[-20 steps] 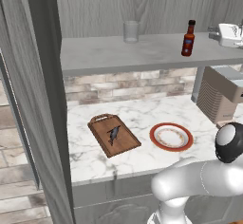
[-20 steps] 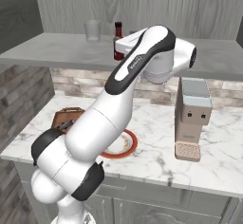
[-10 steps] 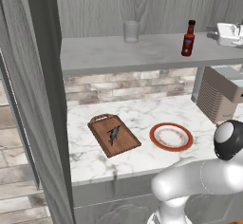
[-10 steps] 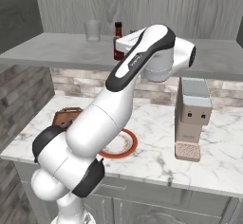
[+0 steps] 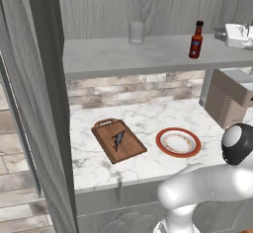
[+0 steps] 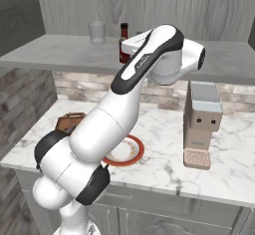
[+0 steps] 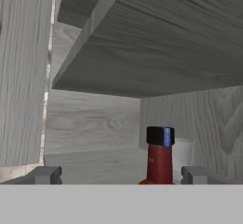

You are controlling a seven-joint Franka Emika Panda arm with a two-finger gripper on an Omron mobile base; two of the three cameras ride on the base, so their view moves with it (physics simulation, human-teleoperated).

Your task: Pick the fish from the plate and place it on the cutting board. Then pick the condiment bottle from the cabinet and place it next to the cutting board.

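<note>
In the left base view we see the fish point(image 5: 118, 139) on the cutting board point(image 5: 118, 140); the plate point(image 5: 178, 142) beside it holds nothing. In the right base view the condiment bottle point(image 6: 123, 45) stands on the cabinet point(image 6: 60, 55) shelf. In the hand view the gripper point(image 7: 121, 174) is spread wide short of the bottle, not touching.

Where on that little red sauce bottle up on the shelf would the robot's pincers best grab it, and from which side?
Probably around the body just below the narrow neck, coming in level from the open front of the cabinet. The condiment bottle stands upright with a shelf close overhead, so a sideways approach fits better than one from above. In the hand view the gripper is open, still short of the bottle.
</note>
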